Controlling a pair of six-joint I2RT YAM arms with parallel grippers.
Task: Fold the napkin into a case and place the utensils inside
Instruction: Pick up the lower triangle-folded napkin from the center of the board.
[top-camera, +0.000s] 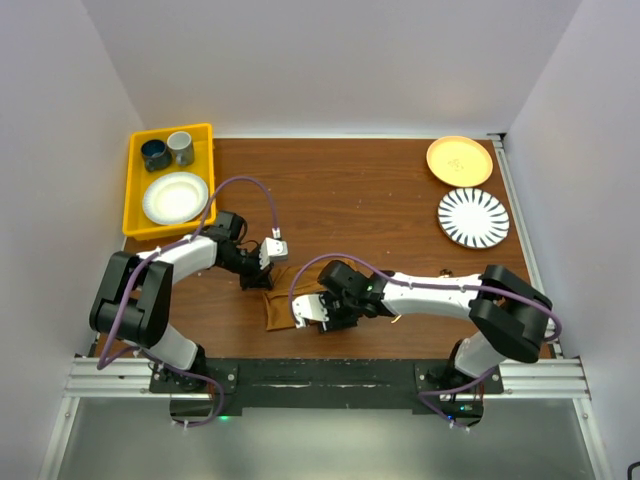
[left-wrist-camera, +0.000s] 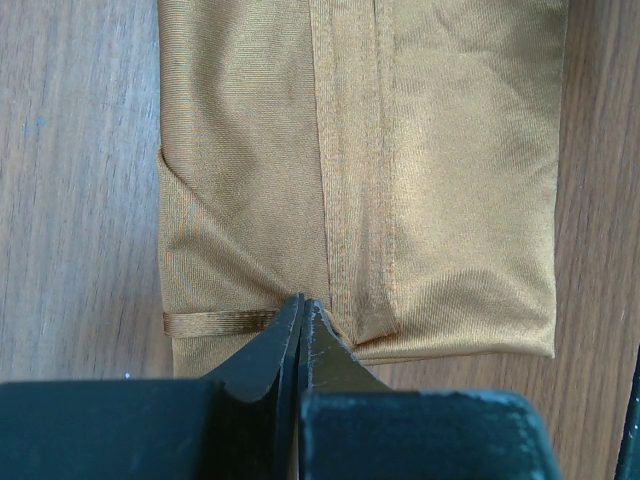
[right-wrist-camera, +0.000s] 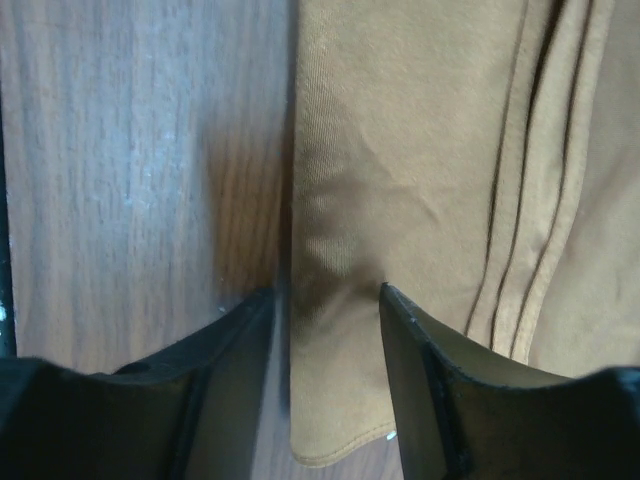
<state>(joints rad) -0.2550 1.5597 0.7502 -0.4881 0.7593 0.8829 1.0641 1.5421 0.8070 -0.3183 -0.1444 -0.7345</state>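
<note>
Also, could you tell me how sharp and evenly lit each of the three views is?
Top external: sharp, evenly lit. Left wrist: napkin weave crisp, slight sheen. Right wrist: softer, right gripper blurred up close, dark shadow along the napkin's edge.

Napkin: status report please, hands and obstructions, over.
Left hand shut, tips on napkin hem. Right hand open, straddling its side edge. No obstruction seen.

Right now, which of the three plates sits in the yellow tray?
The plain white plate, in the tray; the yellow plate and striped plate lie on the table.
</note>
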